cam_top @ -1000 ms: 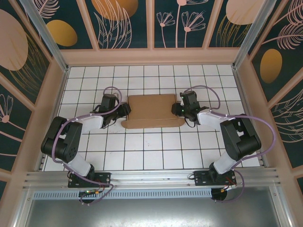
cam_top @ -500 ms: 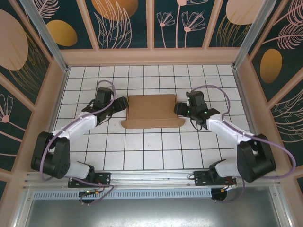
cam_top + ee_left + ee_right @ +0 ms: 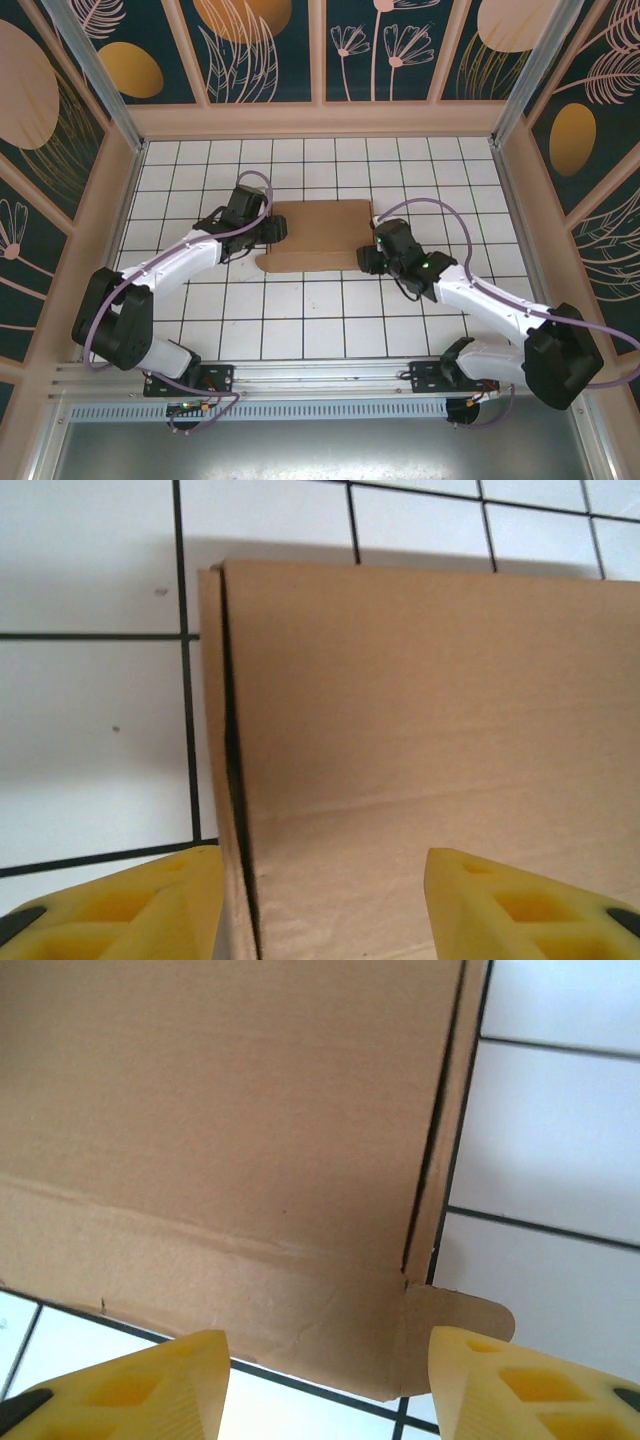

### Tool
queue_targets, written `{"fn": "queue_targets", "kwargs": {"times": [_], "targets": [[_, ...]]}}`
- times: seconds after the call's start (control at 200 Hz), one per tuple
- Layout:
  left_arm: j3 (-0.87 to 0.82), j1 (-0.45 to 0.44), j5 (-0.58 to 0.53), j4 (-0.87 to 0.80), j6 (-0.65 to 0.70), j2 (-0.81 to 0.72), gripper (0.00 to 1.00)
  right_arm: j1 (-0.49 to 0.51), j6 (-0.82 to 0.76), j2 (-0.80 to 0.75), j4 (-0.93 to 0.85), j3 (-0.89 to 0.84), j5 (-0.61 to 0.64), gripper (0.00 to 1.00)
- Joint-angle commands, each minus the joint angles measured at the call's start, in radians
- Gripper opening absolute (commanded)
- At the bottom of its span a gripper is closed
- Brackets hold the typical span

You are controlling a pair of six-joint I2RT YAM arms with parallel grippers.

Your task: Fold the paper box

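The plain brown, flat cardboard paper box lies on the white, black-gridded worktop, around the middle of its depth and about midway between its sides. Both arms meet the paper box from opposite ends, which looks like a set-up for working two side flaps at once. The yellow plastic left fingers are spread apart and straddle the paper box's left edge, one outside it over bare tile and one over the cardboard. They pinch nothing. The yellow plastic right fingers are likewise spread and empty, at the paper box's near right corner, one over the near strip and the other just past the corner tab.

The paper box reads as a compact rectangle, folded flat. In the left wrist view a dark seam runs just inside the left edge, where one layer lies over another. In the right wrist view a similar seam runs along the right edge, a crease crosses parallel to the near edge, and a small rounded tab juts from the near right corner. The surface is unprinted and lightly scuffed along the crease.
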Motion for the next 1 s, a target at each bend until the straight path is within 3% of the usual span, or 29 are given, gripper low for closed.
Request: {"fn": "queue_targets", "kwargs": {"times": [0.0,0.115,0.215,0.39,0.48,0.686,0.996], "targets": [[0.020,0.002,-0.045,-0.028,0.032,0.007,0.57,0.119,-0.224,-0.037,0.085,-0.054,0.104,0.57],[0.068,-0.002,-0.003,-0.039,0.036,0.044,0.54,0.219,-0.384,-0.028,0.183,-0.075,0.255,0.59],[0.105,-0.019,0.031,-0.042,0.039,0.092,0.51,0.234,-0.478,0.013,0.233,-0.058,0.201,0.55],[0.223,-0.022,0.025,-0.079,0.081,0.203,0.52,0.279,-0.918,0.167,0.399,-0.048,0.299,0.69],[0.281,-0.023,0.060,-0.092,0.084,0.280,0.51,0.228,-1.085,0.220,0.494,-0.029,0.235,0.70],[0.296,-0.025,0.060,-0.079,0.104,0.356,0.49,0.169,-1.195,0.331,0.472,0.069,0.049,0.70],[0.298,-0.025,0.080,-0.079,0.130,0.448,0.44,0.146,-1.217,0.537,0.517,0.137,0.100,0.62]]}}
